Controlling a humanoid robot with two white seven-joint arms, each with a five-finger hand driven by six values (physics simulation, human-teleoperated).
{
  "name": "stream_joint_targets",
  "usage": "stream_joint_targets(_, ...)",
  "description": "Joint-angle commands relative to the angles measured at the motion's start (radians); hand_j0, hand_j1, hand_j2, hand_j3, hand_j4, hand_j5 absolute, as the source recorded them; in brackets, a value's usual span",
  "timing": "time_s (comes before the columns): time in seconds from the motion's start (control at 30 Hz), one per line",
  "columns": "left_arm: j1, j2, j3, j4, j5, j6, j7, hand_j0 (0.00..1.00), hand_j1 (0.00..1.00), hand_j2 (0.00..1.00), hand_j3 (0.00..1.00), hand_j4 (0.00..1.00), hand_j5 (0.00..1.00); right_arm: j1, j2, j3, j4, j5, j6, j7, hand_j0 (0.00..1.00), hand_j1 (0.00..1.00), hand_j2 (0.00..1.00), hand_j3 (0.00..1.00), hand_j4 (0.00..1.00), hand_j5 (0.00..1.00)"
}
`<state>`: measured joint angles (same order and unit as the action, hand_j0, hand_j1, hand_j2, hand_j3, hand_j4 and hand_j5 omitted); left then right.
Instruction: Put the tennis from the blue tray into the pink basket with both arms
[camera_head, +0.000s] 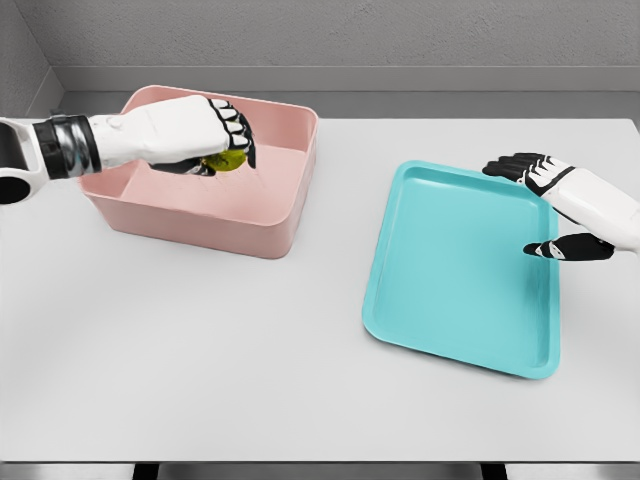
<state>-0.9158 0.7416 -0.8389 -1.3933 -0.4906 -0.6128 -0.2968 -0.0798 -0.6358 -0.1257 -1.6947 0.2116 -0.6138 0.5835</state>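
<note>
Now the left hand (190, 135) hovers over the pink basket (270, 232), fingers curled tight around the tennis ball (228, 161), which peeks out yellow-green beneath the knuckles. The ball sits above the basket's open interior, toward its back half, not yet resting on the floor of it. If the fingers let go from this height, the ball looks likely to stay within the basket's tall walls. There is also the hand itself. The wrist comes in over the basket's left wall, so a careless drop of the arm could nudge the wall and shove the basket sideways.

Over on the other side, the right hand (550, 205) hangs at the far edge of the blue tray (450, 270), fingers spread, holding nothing. The tray shows no ball in it. The thumb sits just above the tray's right rim, so any sudden pull-back could clip that rim and skid the tray across the desk.
</note>
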Motion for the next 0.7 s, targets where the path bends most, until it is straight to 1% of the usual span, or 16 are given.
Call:
stream_joint_targets(0.0, 0.0, -0.028, 0.007, 0.08, 0.007, 0.002, 0.001, 0.63, 0.63, 0.63, 0.63, 0.63, 0.63, 0.0, -0.001, 0.0, 0.0, -0.008, 0.003, -0.001, 1.0, 1.0, 1.0, 1.0, 1.0, 1.0)
stream_joint_targets(0.03, -0.008, -0.037, 0.007, 0.097, 0.007, 0.002, 0.001, 0.68, 0.68, 0.68, 0.68, 0.68, 0.68, 0.0, -0.001, 0.0, 0.0, -0.008, 0.003, -0.001, 1.0, 1.0, 1.0, 1.0, 1.0, 1.0)
stream_joint_targets(0.1, -0.009, -0.053, 0.006, 0.112, 0.009, 0.002, 0.008, 1.0, 1.0, 1.0, 1.0, 1.0, 1.0, 0.0, -0.001, 0.0, 0.0, -0.008, 0.003, -0.001, 1.0, 1.0, 1.0, 1.0, 1.0, 1.0)
stream_joint_targets(0.27, -0.018, -0.057, 0.007, 0.116, 0.009, 0.002, 0.01, 1.0, 1.0, 1.0, 1.0, 1.0, 1.0, 0.0, -0.001, 0.0, 0.0, -0.008, 0.003, -0.001, 1.0, 1.0, 1.0, 1.0, 1.0, 1.0)
stream_joint_targets(0.37, -0.005, -0.038, 0.011, 0.106, 0.049, 0.002, 0.01, 1.0, 1.0, 1.0, 1.0, 1.0, 1.0, 0.0, -0.001, 0.0, 0.0, -0.008, 0.003, -0.001, 1.0, 1.0, 1.0, 1.0, 1.0, 1.0)
stream_joint_targets(0.43, -0.002, 0.028, 0.012, 0.109, 0.072, 0.002, 0.01, 1.0, 1.0, 1.0, 1.0, 1.0, 1.0, 0.0, -0.001, 0.0, 0.0, -0.008, 0.003, -0.001, 1.0, 1.0, 1.0, 1.0, 1.0, 1.0)
stream_joint_targets(0.5, 0.009, 0.093, 0.012, 0.114, 0.135, 0.002, 0.01, 1.0, 1.0, 1.0, 1.0, 1.0, 1.0, 0.0, -0.001, 0.0, 0.0, -0.008, 0.003, -0.001, 1.0, 1.0, 1.0, 1.0, 1.0, 1.0)
stream_joint_targets(0.57, 0.011, 0.127, 0.012, 0.116, 0.176, 0.002, 0.01, 1.0, 1.0, 1.0, 1.0, 1.0, 1.0, 0.0, -0.001, 0.0, 0.0, -0.008, 0.003, -0.001, 1.0, 1.0, 1.0, 1.0, 1.0, 1.0)
stream_joint_targets(0.6, 0.051, 0.162, 0.012, 0.116, 0.222, 0.002, 0.01, 1.0, 1.0, 1.0, 1.0, 1.0, 1.0, 0.0, -0.001, 0.0, 0.0, -0.008, 0.003, -0.001, 1.0, 1.0, 1.0, 1.0, 1.0, 1.0)
stream_joint_targets(0.63, 0.064, 0.194, 0.012, 0.116, 0.242, 0.002, 0.01, 1.0, 1.0, 1.0, 1.0, 1.0, 1.0, 0.0, -0.001, 0.0, 0.0, -0.008, 0.003, -0.001, 1.0, 1.0, 1.0, 1.0, 1.0, 1.0)
stream_joint_targets(0.67, 0.064, 0.203, 0.012, 0.116, 0.241, 0.002, 0.01, 1.0, 1.0, 1.0, 1.0, 1.0, 1.0, 0.0, -0.001, 0.0, 0.0, -0.008, 0.003, -0.001, 1.0, 1.0, 1.0, 1.0, 1.0, 1.0)
